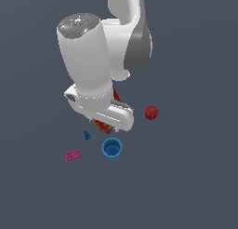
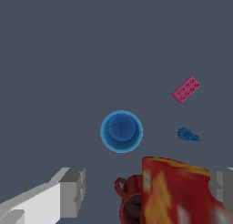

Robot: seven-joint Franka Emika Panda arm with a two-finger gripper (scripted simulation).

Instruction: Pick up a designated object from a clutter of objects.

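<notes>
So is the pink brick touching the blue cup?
No, in the exterior view the pink brick lies apart from the blue cup, with bare floor between them.

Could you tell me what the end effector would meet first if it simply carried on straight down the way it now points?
Probably the red cracker box, which fills the right part of the space between the end effector fingers in the wrist view; depth is unclear.

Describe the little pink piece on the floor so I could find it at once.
Start at the blue cup. Toward the exterior view's left lies a flat magenta-pink studded toy brick, alone on the grey surface. The nearby tiny dark-blue brick is smaller, and nothing else is pink.
</notes>
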